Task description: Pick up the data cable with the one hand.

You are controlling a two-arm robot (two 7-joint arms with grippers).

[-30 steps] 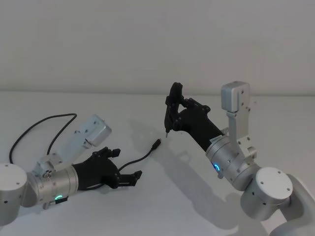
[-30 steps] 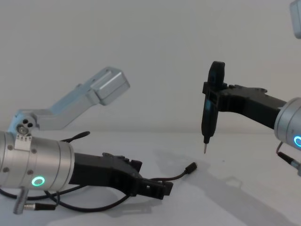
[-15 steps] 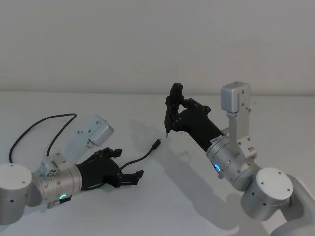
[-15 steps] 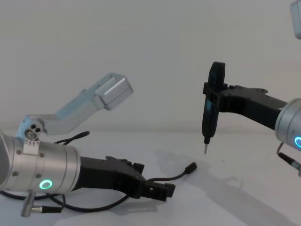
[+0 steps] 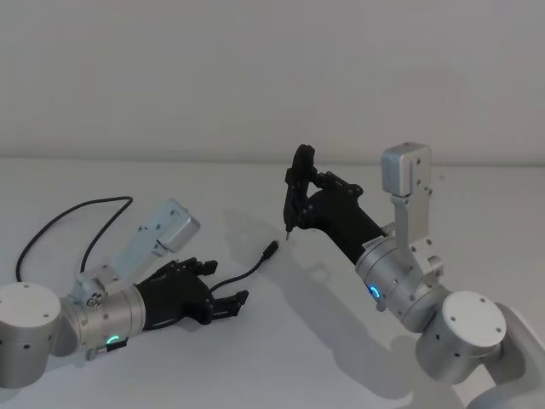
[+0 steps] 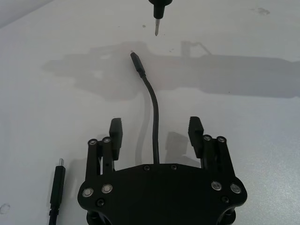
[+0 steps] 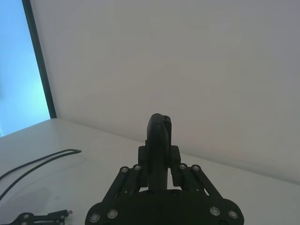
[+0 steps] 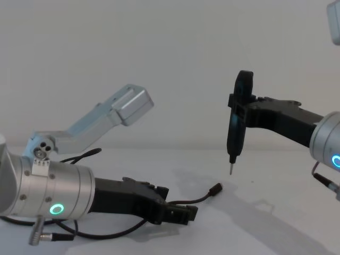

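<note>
We see the flat black left claw (image 6: 155, 127) low over the white desk (image 5: 289, 358), its blocky jaws wide open and holding nothing. The long thin black data cable (image 6: 154, 105) lies on the desk between both jaws, touching neither. The right claw (image 5: 300, 198) is closed on an upright black pen-like tool (image 8: 236, 125) near the cable's plug (image 6: 137, 63).

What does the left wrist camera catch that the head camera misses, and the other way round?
Left wrist view adds a silver-tipped plug lying beside the left tool, and the data cable running between its open fingers. Head view adds the right tool gripping the black pen, and the left arm's green ring. Both show the cable's plug, the pen's tip and the left tool.
</note>
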